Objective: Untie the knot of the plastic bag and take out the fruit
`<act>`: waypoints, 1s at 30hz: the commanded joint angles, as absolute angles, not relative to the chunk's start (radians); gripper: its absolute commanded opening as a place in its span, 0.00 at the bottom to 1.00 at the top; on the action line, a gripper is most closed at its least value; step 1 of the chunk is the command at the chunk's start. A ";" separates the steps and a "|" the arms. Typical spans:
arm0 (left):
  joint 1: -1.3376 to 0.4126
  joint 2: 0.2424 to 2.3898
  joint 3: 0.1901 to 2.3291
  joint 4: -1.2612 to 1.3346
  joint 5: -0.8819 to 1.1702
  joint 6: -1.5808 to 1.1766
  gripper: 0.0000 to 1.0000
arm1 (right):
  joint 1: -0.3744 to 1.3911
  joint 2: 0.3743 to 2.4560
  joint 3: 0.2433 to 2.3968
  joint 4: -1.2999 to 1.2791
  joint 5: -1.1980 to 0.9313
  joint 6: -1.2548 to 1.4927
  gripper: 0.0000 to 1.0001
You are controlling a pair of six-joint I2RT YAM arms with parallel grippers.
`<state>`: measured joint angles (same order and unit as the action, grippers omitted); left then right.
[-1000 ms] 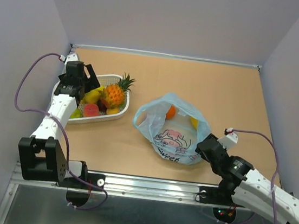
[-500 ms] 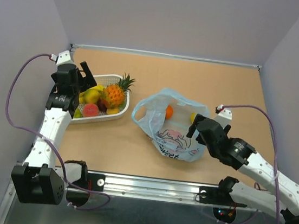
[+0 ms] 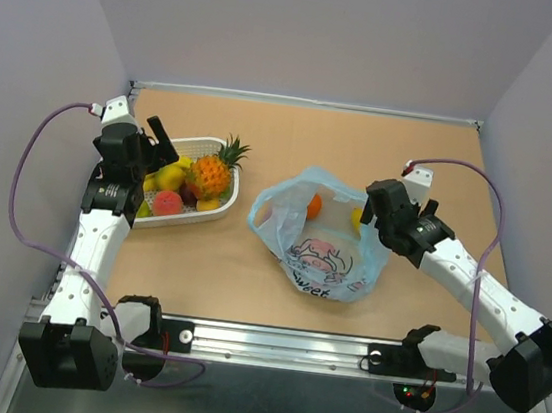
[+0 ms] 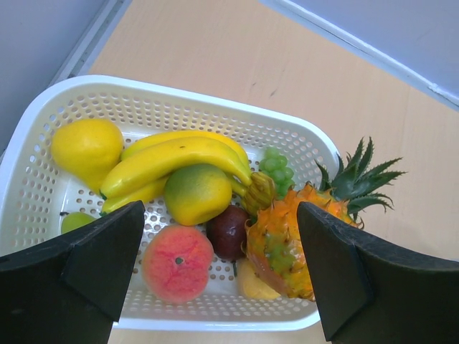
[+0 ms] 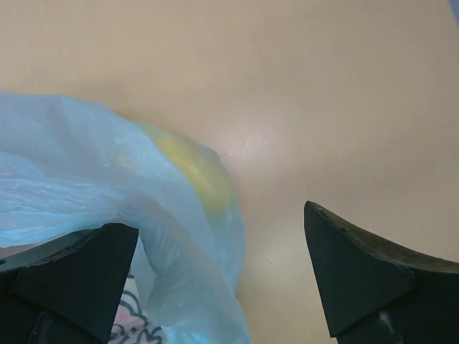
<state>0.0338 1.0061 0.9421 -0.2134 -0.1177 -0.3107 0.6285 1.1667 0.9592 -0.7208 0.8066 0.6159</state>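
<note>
**A:** Where did we stand?
**B:** Emptying: the plastic bag (image 3: 326, 253) lay open toward the table's (image 3: 414, 148) near edge, orange (image 3: 313, 207) inside. Our right gripper (image 5: 208, 236) beside it and left gripper (image 4: 219, 215) hung spread, empty. Next, we'd grip the bag's right rim.

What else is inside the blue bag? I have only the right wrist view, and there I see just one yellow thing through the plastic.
Observer: In the top view the plastic bag lies with its mouth open, and an orange fruit sits inside, beside your yellow fruit.
Operator: Where is the other arm now?
Observer: The left gripper hangs open over a white basket at the left side of the table, holding nothing.
Operator: Which things are in that basket?
Observer: The left wrist view shows a pineapple, bananas, a lemon and a peach, among others.
</note>
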 commanded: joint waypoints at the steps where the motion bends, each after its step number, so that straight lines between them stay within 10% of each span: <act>1: 0.032 0.974 0.934 -0.169 -0.095 -0.290 0.99 | 0.568 1.160 0.904 -0.474 0.622 0.499 1.00; 11: 0.032 0.976 0.930 -0.164 -0.087 -0.290 0.99 | 0.422 1.299 0.802 -0.235 0.426 0.437 0.94; 20: 0.032 0.968 0.925 -0.152 -0.051 -0.288 0.99 | 0.417 1.252 0.792 -0.209 0.405 0.365 0.01; 30: -0.101 0.856 0.862 -0.072 0.051 -0.279 0.99 | 0.454 1.002 0.787 -0.250 0.071 0.337 0.00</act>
<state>-0.0238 0.9127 0.8810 -0.1478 0.0029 -0.2993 0.4236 1.0634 0.8009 -0.2745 0.2115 0.3634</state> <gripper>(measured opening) 0.986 0.013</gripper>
